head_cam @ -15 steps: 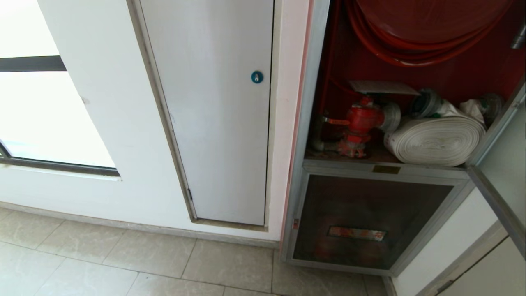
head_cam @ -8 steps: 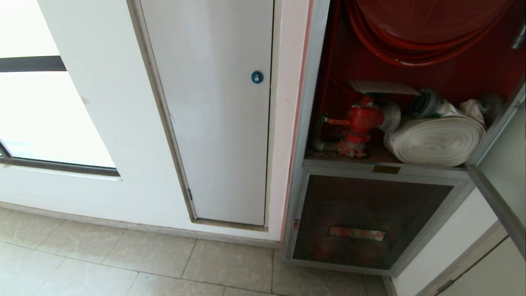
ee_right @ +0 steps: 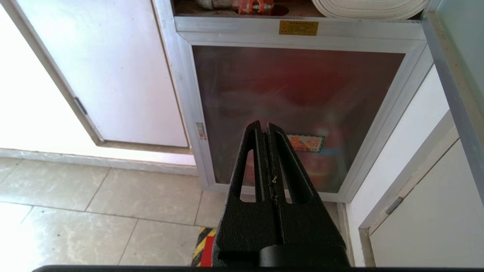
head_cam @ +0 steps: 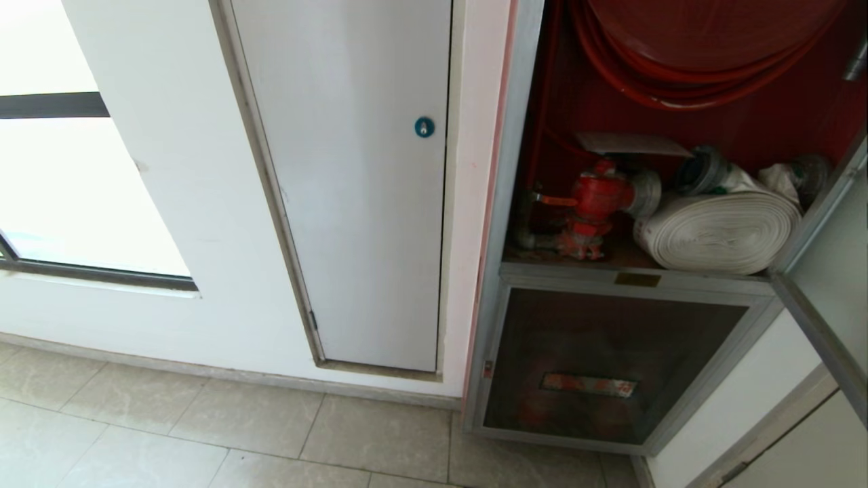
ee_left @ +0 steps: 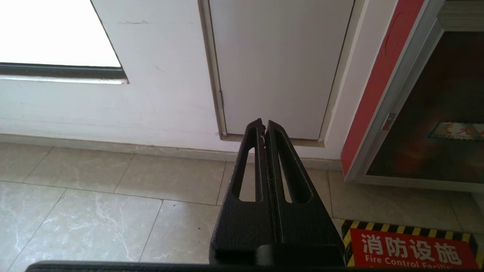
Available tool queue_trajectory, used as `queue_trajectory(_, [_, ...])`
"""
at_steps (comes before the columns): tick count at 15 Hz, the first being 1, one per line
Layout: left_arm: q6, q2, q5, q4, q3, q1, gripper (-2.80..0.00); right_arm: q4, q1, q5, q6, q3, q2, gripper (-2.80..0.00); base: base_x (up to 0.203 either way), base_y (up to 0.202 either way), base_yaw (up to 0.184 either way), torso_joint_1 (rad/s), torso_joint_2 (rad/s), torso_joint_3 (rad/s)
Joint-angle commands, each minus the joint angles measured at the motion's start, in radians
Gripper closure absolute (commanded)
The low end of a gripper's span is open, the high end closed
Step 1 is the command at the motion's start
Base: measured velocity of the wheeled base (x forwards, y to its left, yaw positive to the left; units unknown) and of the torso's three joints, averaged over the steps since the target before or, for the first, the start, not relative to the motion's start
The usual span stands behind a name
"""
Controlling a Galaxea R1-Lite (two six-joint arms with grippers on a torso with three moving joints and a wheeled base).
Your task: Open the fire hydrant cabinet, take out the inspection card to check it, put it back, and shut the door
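The fire hydrant cabinet stands open on the right in the head view, red inside. It holds a red hose reel, a red valve and a white rolled hose. The inspection card, a thin pale sheet, lies flat on top of the valve. The door is swung out at the far right edge. Neither arm shows in the head view. My left gripper is shut and empty, high over the floor tiles. My right gripper is shut and empty, pointing at the cabinet's lower glass panel.
A plain white panel with a blue round lock is left of the cabinet. Below the open compartment is a smaller dark glass panel with a red label. A red fire-control floor sign lies on the tiles. A bright window is at far left.
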Motion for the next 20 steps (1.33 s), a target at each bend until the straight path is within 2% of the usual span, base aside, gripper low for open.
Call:
queue_trajectory(1, [0.001,0.001,0.000,0.000,0.000,0.000,0.00,0.000,0.001,0.000,0.000,0.000,0.000,0.00,0.000,0.000,0.000,0.000,0.00,0.000])
queue_trajectory(6, [0.001,0.001,0.000,0.000,0.000,0.000,0.00,0.000,0.002,0.000,0.000,0.000,0.000,0.00,0.026,0.000,0.000,-0.001,0.00,0.000])
queue_trajectory(20, [-0.001,0.001,0.000,0.000,0.000,0.000,0.00,0.000,0.002,0.000,0.000,0.000,0.000,0.00,0.196,0.000,0.000,0.005,0.00,0.003])
